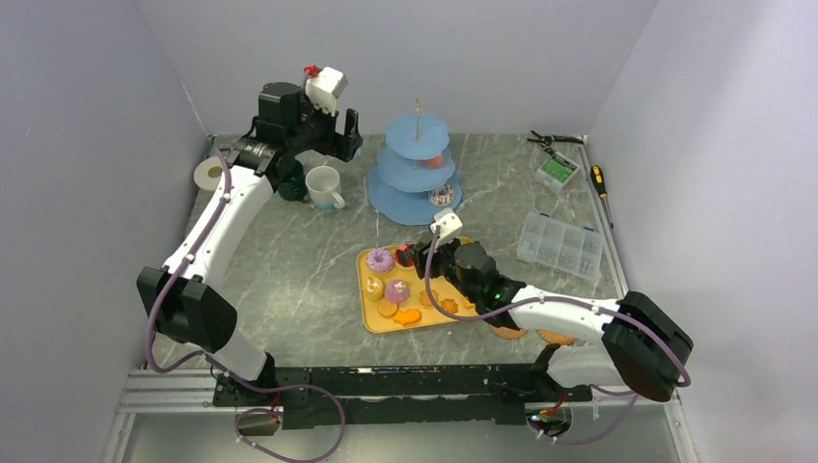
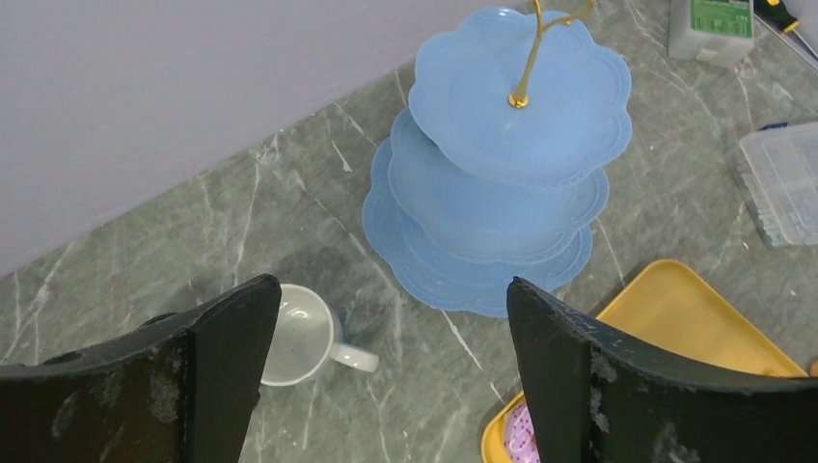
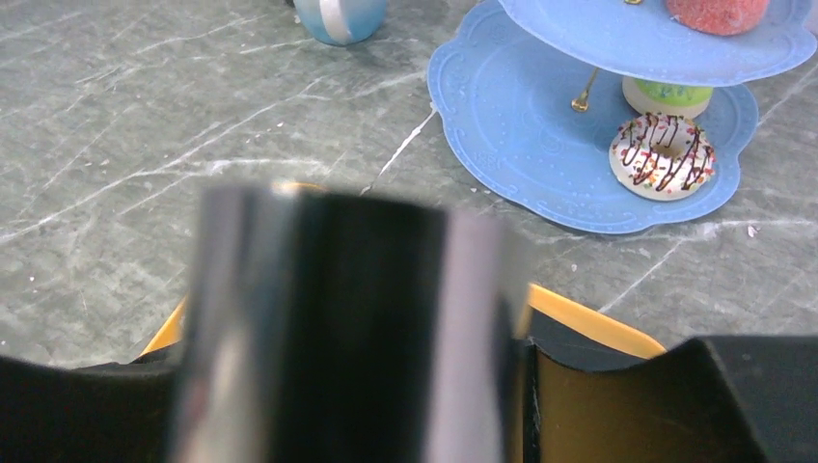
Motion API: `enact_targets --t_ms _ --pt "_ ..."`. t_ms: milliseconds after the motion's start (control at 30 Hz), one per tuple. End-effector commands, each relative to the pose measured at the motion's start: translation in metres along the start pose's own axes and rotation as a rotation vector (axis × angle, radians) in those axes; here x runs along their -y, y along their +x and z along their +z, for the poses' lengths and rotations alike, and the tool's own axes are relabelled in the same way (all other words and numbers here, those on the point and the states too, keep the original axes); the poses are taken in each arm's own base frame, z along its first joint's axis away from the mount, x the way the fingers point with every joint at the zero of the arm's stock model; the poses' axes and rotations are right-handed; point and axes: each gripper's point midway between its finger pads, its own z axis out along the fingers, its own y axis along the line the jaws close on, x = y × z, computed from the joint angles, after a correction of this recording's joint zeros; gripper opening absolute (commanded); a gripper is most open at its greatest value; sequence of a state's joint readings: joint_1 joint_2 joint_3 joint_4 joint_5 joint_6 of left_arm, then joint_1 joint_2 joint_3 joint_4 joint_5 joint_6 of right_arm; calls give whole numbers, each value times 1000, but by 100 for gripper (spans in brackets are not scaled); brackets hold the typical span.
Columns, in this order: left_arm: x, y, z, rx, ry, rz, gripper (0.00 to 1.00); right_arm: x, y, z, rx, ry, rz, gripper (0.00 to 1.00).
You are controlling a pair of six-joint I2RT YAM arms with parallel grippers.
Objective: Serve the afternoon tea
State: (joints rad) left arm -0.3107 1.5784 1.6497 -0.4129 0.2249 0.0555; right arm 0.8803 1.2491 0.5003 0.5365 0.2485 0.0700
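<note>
Left claw [image 2: 391,309] hung high over the far left of the table, its black fingers [image 2: 227,357] spread wide with nothing between them. Right below it, the white mug [image 2: 301,333] stood upright, near the left side of the light-blue three-tier stand [image 2: 482,212]. The dark green mug [image 1: 290,189] sat just left of the white one, mostly hidden by the arm.

On the stand, a white doughnut with dark stripes [image 3: 664,154] lay on the bottom tier, a cupcake [image 3: 666,96] just behind it and a red doughnut [image 3: 719,12] on the tier above.

Right claw [image 1: 415,255] was low over the far edge of the yellow tray [image 1: 367,313], where a purple doughnut [image 1: 379,259] and orange biscuits [image 1: 407,315] lay. A blurred dark, silver-edged shape filled its wrist view, but that claw was partly open, its fingers apart.
</note>
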Motion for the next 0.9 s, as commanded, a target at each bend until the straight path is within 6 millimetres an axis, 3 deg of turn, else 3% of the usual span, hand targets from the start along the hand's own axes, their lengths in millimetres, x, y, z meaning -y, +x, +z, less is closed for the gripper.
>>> enact_targets --t_ms 0,600,867 --pt "5 -11 -21 17 37 25 93 -7 -42 9 128 -23 23 60" --pt "-10 -44 -44 59 14 32 93 -7 -13 23 64 -12 3 66" --pt "-6 -46 -46 70 32 23 93 -2 -22 19 81 5 -19 66"
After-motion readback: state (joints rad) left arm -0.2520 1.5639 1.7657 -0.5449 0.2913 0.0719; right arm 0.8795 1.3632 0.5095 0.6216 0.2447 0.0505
